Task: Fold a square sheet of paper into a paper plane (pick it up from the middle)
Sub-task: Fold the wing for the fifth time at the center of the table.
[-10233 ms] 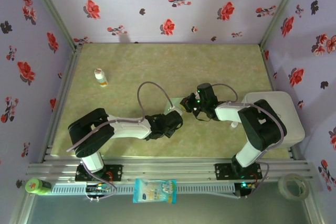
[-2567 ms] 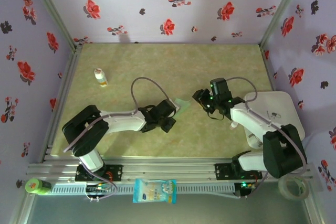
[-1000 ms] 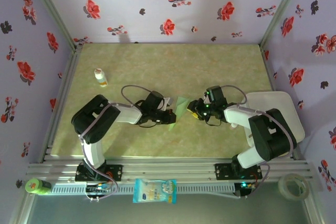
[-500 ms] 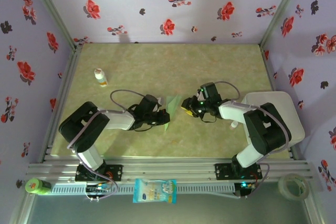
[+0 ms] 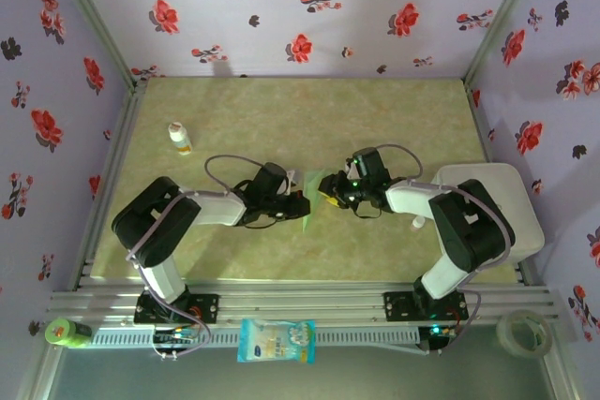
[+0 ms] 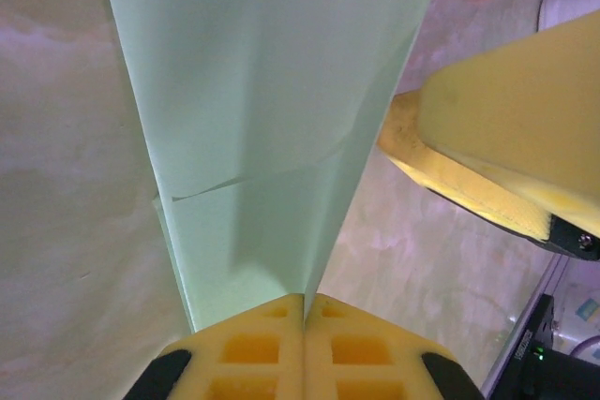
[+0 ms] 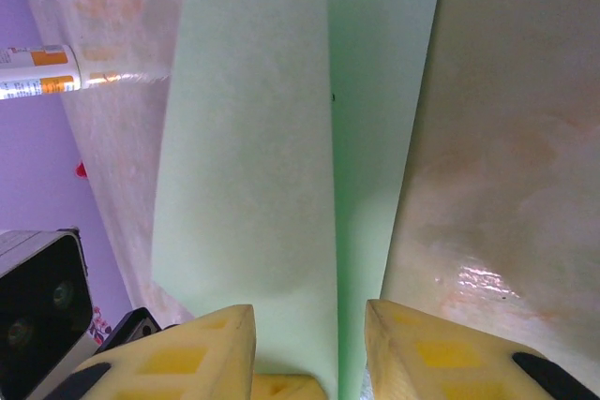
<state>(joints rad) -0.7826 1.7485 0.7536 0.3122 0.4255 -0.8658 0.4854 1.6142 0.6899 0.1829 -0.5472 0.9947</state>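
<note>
**Mint paper, folded long and slim**

We see the folded paper (image 5: 312,196) near the middle of the table. It is pale mint green, plain and unmarked, and creased lengthwise into a narrow strip with one flap over another. One end sits pinched in the left gripper (image 6: 303,302).

I see the marbled green tabletop (image 5: 375,110) carrying a small white bottle (image 5: 179,139) far left, folded mint-green paper (image 5: 313,190) at centre, and a white tray (image 5: 497,203) at the right edge.

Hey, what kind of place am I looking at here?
Probably a robot test booth: floral-papered walls, an aluminium rail carrying the left arm and right arm, and green paper between them.
</note>
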